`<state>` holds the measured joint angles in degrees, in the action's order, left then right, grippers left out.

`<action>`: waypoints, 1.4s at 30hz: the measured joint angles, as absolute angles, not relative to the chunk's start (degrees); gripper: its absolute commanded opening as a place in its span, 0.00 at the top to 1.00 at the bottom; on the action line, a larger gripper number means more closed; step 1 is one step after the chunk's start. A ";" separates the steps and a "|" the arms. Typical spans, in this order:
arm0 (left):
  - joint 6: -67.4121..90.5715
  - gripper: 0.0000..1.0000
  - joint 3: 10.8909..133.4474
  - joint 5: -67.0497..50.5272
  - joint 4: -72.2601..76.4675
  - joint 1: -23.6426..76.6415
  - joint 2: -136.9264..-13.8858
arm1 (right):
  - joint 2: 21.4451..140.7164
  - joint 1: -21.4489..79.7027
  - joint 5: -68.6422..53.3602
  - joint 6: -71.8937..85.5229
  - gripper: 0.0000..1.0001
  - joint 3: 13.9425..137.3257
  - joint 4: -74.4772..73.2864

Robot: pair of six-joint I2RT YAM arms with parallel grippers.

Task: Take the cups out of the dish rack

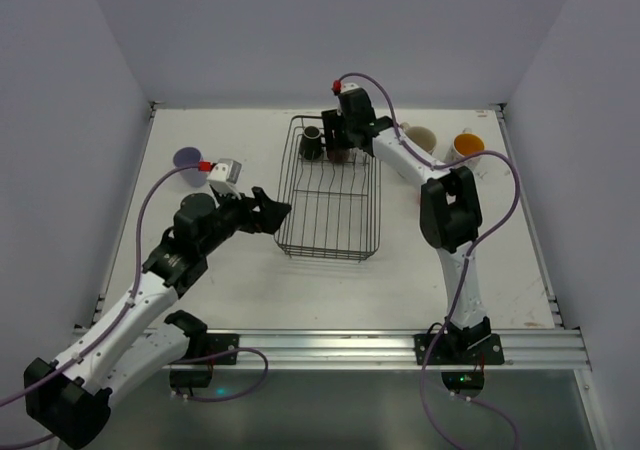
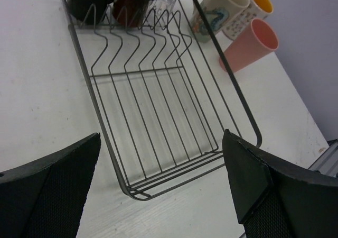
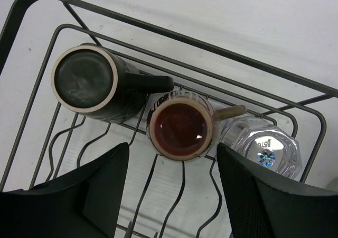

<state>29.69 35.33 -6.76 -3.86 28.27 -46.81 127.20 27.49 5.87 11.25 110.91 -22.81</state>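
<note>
Three cups sit at the far end of the dish rack (image 1: 328, 195): black mug (image 3: 87, 82), brown mug (image 3: 180, 128), clear glass (image 3: 264, 150). Four stand outside it: lavender tumbler (image 1: 188, 157) to the left; cream mug (image 1: 420, 138), orange-lined tumbler (image 1: 466, 146) and pink tumbler (image 2: 249, 45) to the right. Right gripper (image 3: 171, 195) is spread wide above the brown mug. Left gripper (image 2: 161, 143) is wide and empty beside the rack's left side.

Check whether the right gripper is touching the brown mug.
Cannot tell. Right wrist view: the open right gripper straddles the brown mug, depth between them unclear.
</note>
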 measured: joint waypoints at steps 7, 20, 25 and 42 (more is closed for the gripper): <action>27.97 0.00 38.04 -6.09 -4.73 28.27 -41.69 | 131.00 27.49 6.50 10.72 0.32 117.60 -24.95; 27.83 0.00 38.13 -5.74 -5.50 28.27 -42.28 | 134.43 27.46 7.51 9.54 0.74 121.54 -25.89; 27.88 0.00 38.15 -6.00 -5.19 28.27 -43.79 | 131.87 27.46 7.38 9.93 0.85 116.64 -21.76; 33.28 0.00 43.29 -15.40 3.16 28.27 -53.04 | 93.49 27.35 1.10 18.55 0.86 88.01 -4.82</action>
<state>33.28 43.29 -15.40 3.16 28.27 -53.04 93.49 27.35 1.10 18.55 88.01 -4.82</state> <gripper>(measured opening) 0.997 0.561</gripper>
